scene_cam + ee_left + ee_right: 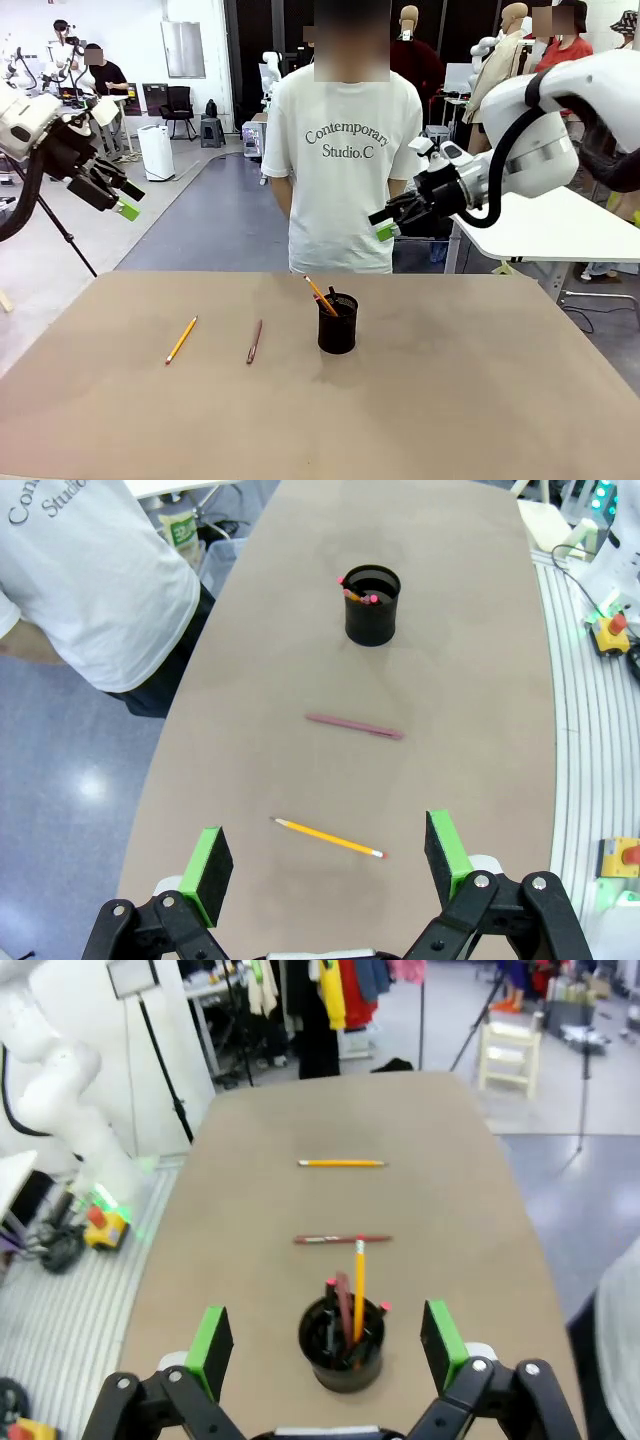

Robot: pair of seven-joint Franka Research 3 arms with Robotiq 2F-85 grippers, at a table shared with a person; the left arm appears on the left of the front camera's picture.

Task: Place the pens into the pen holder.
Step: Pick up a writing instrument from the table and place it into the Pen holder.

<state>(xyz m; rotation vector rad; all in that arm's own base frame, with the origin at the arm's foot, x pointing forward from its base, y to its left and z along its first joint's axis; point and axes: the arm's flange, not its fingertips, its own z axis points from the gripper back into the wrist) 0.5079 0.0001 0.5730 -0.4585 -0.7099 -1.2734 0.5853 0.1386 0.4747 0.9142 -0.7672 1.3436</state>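
While the left end effector (pixel 126 198) and right end effector (pixel 382 224) hang released in the air, a black mesh pen holder (pixel 337 326) (pencils (pixel 321 295) standing inside) sits mid-tabletop (pixel 470 400); a reddish-brown pencil (pixel 254 341), then an orange-yellow pencil (pixel 181 340), lie flat toward the left edge.

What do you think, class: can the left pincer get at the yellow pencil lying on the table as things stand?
Probably yes. The left pincer hangs open above the table, and the yellow pencil lies flat on its own, apart from the reddish-brown pencil and the pen holder. Nothing covers it.
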